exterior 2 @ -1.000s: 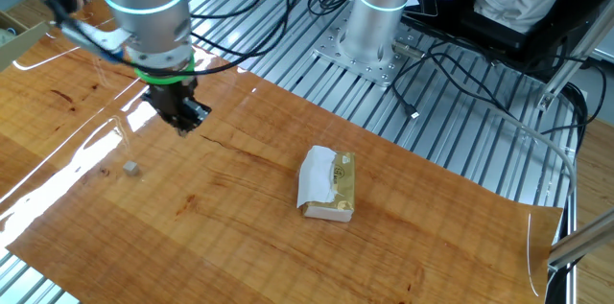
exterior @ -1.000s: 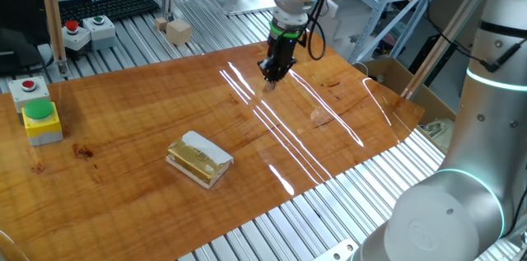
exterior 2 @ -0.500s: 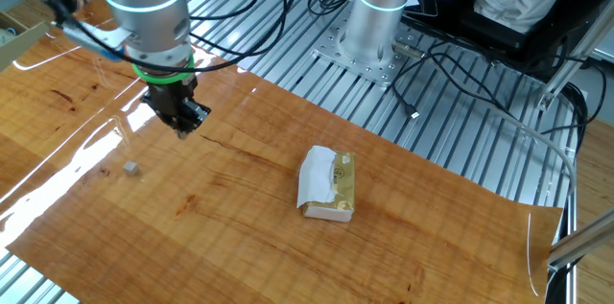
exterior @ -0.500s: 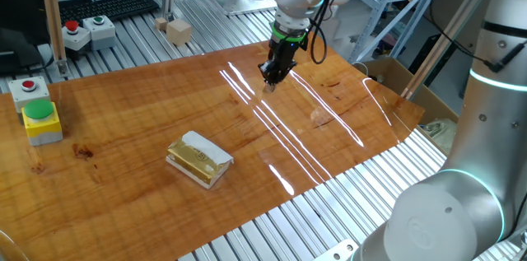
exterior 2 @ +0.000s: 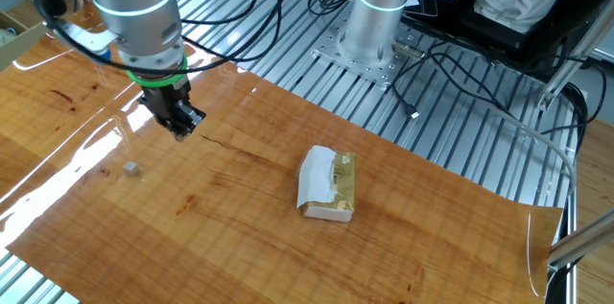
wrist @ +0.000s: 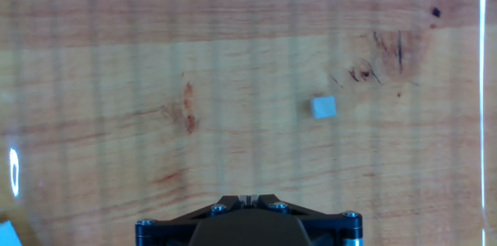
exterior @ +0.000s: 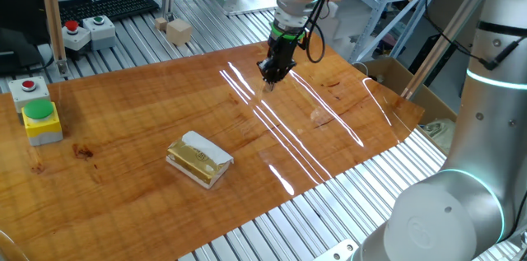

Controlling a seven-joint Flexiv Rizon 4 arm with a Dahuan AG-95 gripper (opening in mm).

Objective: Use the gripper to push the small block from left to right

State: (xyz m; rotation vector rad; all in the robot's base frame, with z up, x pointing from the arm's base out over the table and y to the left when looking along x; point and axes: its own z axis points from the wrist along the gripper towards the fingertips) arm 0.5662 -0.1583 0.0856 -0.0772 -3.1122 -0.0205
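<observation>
One fixed view shows the wooden desk with the gripper hanging over its far edge, fingertips well clear of the surface, not touching it. The jaws look drawn together into one narrow tip, holding nothing; the hand view shows only the base of the gripper, so this rests on the fixed views. The yellow-and-white wrapped slab lies well apart, toward the near edge. The small block sits alone on bare wood, nearer the desk's right-hand end than the gripper is. In the hand view the small block lies ahead of the fingers and off to the right, clear of them. A cube has no long axis, so any face serves for pushing.
</observation>
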